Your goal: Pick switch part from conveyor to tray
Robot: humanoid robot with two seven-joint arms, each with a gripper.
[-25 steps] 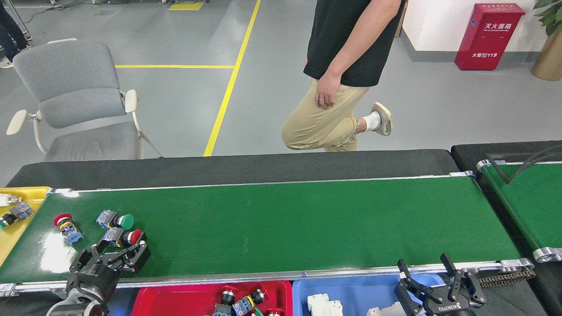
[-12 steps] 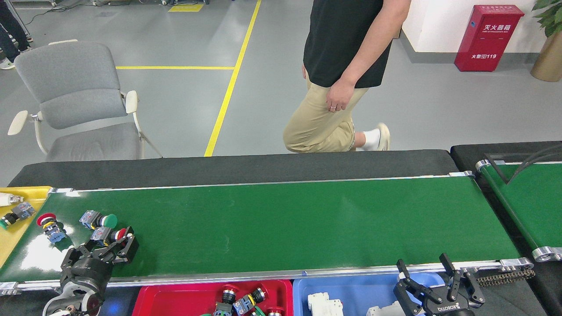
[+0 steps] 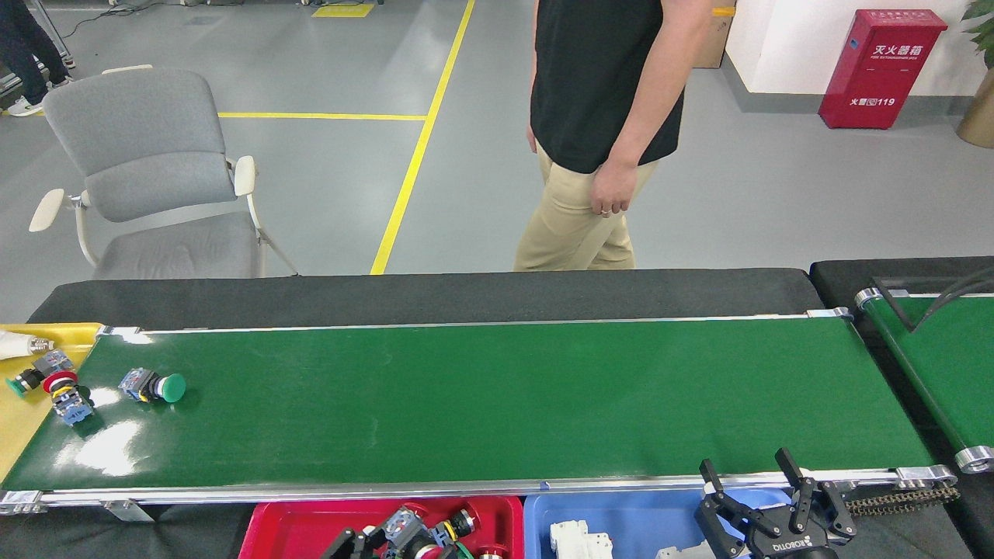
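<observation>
The conveyor is a long green belt across the middle of the head view. Two switch parts lie near its left end: a green-capped one and a red-capped one right at the end. My left gripper is low at the bottom edge over the red tray, opened to let go of a grey-blue switch part with a red cap; most of the gripper is cut off by the frame. My right gripper stands open over the blue tray, holding nothing.
A yellow tray with a few parts sits past the belt's left end. White parts lie in the blue tray. A second green belt angles in at right. A person stands behind the conveyor, beside a grey chair.
My left gripper closed on the red-capped switch part on the belt and carried it right and down over the red tray. The other two switches rode left. The person straightened up.
</observation>
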